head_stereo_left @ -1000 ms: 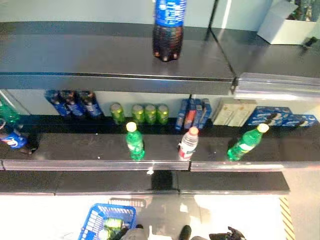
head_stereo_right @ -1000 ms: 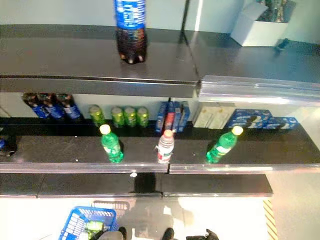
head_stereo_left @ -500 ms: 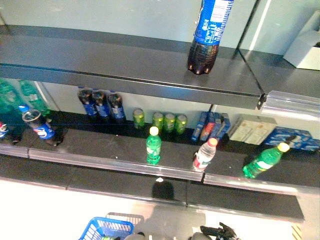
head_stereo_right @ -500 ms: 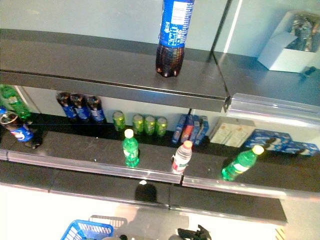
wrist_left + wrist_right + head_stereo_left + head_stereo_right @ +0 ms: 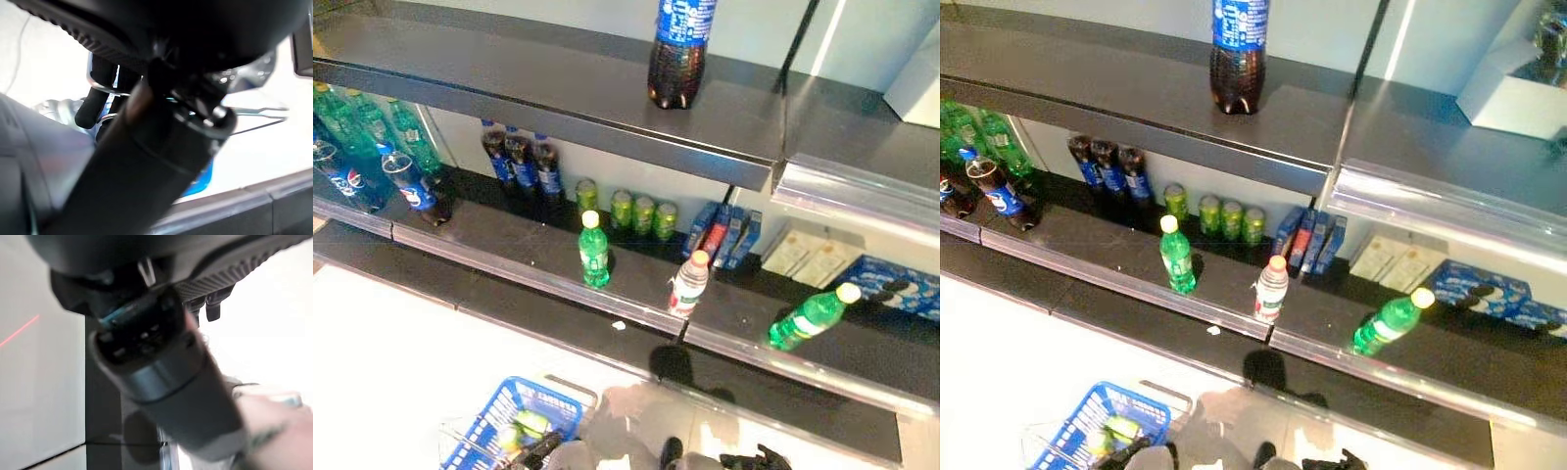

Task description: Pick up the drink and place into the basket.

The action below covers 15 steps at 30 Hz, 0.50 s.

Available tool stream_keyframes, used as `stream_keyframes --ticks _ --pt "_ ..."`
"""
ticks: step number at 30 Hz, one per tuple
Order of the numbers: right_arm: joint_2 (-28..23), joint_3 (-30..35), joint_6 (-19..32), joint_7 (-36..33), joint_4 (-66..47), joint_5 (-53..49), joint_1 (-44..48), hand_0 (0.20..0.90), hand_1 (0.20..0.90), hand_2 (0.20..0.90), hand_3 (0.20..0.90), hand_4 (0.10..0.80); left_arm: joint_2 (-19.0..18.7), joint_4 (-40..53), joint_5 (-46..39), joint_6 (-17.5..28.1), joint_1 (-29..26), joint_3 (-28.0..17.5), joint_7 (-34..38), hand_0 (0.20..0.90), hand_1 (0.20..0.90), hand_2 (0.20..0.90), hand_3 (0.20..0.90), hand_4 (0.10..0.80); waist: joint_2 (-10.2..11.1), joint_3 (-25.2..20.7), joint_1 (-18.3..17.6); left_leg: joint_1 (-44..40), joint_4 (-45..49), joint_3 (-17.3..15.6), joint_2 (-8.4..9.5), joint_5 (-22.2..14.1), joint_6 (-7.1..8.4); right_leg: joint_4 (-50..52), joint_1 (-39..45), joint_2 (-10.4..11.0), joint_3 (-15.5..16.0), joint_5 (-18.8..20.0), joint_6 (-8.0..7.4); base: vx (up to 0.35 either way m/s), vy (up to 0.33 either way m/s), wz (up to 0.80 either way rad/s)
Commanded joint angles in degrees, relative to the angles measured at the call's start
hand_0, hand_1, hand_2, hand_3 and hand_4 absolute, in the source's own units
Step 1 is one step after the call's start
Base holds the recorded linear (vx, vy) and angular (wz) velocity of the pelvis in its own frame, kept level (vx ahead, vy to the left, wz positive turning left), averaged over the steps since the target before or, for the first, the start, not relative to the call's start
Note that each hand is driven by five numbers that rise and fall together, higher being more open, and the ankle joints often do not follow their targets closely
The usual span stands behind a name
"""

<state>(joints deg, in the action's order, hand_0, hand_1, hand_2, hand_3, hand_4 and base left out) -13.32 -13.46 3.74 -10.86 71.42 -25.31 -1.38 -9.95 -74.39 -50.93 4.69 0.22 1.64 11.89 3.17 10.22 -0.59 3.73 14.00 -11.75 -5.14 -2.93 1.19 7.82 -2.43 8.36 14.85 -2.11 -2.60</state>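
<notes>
The blue basket (image 5: 558, 401) hangs low at the left, with a green drink (image 5: 530, 425) inside. My left hand (image 5: 536, 452) is shut on its thin wire handles (image 5: 99, 88). My right hand (image 5: 756, 458) hangs low at the right, open and empty, well below the shelves. On the middle shelf's front stand a green bottle with a yellow cap (image 5: 593, 251) and a clear bottle with a red label (image 5: 688, 285). Another green bottle (image 5: 811, 317) leans further right.
A large cola bottle (image 5: 677, 54) stands on the top shelf (image 5: 509, 83). Behind the front bottles are green cans (image 5: 636, 212), dark cola bottles (image 5: 521, 162) and blue boxes (image 5: 722, 233). More bottles (image 5: 372, 157) stand at the far left. The bottom shelf ledge (image 5: 568, 328) juts out toward me.
The whole picture has shifted and tilted: the camera moved. More of the blue basket shows at the lower left. The drinks on the shelves have not moved.
</notes>
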Motion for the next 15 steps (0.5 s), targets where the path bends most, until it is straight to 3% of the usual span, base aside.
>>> stream_keyframes --ticks 1,6,10,12,15 --pt "-1.4 3.1 1.2 -0.5 0.3 -2.3 3.6 0.9 0.9 0.9 0.9 0.8 0.1 3.4 1.7 3.5 1.6 1.3 -1.3 0.3 0.3 0.3 0.2 0.1 -0.5 -1.1 0.2 -3.8 1.0 0.4 1.98 -1.8 1.42 -4.9 2.9 -2.6 -2.9 2.4 0.28 -0.091 0.027 0.8" --pt "-0.2 3.4 0.8 -1.0 0.2 -0.6 3.1 0.9 0.9 0.9 0.9 0.8 0.8 3.1 2.9 4.0 1.9 1.1 -4.3 0.3 0.3 0.3 0.2 0.1 0.1 -2.0 0.0 -4.0 5.2 2.0 2.99 -1.0 2.27 -6.7 3.9 -3.3 -3.9 3.1 0.83 -0.173 0.112 0.1" --pt "0.1 2.8 0.0 -2.2 -0.2 -1.5 3.2 0.9 0.9 0.9 0.9 0.8 1.6 3.2 3.2 3.7 1.7 2.1 -4.6 0.3 0.3 0.3 0.2 0.1 0.3 -2.3 0.1 -5.2 3.0 4.5 3.19 -2.4 2.02 -7.5 3.9 -2.8 -5.9 4.1 -0.09 -0.182 0.257 0.13" --pt "0.2 3.0 -0.2 -1.9 0.1 -2.5 3.4 0.9 0.9 0.9 0.9 0.8 1.8 2.8 4.5 3.7 1.7 2.0 -4.6 0.3 0.3 0.3 0.2 0.1 0.0 -2.7 -0.5 -7.7 -2.5 3.5 4.05 -5.0 0.85 -7.1 2.0 -2.2 -6.3 5.5 -1.55 -0.188 0.293 -0.01" --pt "1.0 2.8 1.3 -2.1 0.3 -3.2 3.5 0.9 0.9 0.9 0.9 0.8 0.6 2.5 4.4 2.5 1.0 1.7 -4.5 0.3 0.3 0.3 0.2 0.1 -0.5 -2.3 -2.2 -11.4 -9.0 3.4 5.25 -6.0 -0.14 -6.3 -3.0 -1.2 -7.5 9.4 -4.65 -0.189 0.249 0.03"
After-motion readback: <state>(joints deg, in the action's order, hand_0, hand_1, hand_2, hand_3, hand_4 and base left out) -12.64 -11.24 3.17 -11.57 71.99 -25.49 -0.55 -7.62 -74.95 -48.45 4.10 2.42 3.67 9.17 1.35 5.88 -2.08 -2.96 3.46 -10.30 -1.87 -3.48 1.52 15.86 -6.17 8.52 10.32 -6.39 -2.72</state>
